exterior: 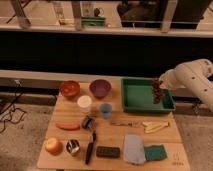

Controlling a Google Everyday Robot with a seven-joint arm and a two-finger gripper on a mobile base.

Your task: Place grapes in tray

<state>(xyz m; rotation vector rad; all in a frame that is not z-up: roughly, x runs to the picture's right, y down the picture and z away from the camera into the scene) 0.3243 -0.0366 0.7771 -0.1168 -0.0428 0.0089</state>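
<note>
Bench scene with single arm. The white arm (192, 75) enters from the right, and its tool (161, 81) sits over the right end of the tray (135, 95), which lies at the back right of the wooden bench (115, 135). The grapes (157, 93), a dark red bunch, are directly below the tool and within the tray's outline, near its right wall; they hang from the closed tool and do not rest on the tray floor. Left of the tray, along the back edge: a purple bowl (100, 88) and a red bowl (69, 88). In front of these: a white cup (84, 103) and a blue cup (105, 110). Left side: a carrot (67, 126) and, at the front corner, an apple (52, 145). Front right: a grey cloth (134, 148) just beside a green sponge (156, 151).
</note>
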